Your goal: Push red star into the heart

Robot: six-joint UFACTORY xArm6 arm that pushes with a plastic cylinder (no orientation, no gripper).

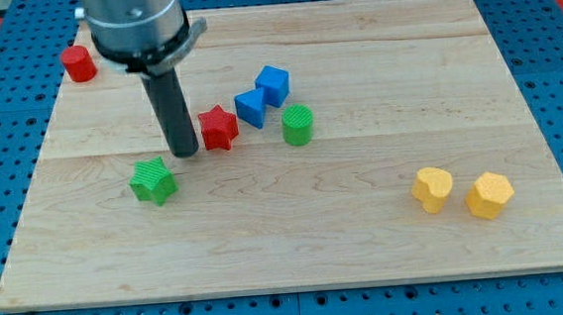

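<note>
The red star lies on the wooden board, left of the middle. My tip stands just to the star's left, close to it or touching it. The yellow heart lies far off at the view's lower right. The rod rises from the tip to the arm's grey body at the view's top left.
A blue triangle-like block and a blue cube sit just right of the red star, with a green cylinder beside them. A green star lies below my tip. A red cylinder is at the top left, a yellow hexagon right of the heart.
</note>
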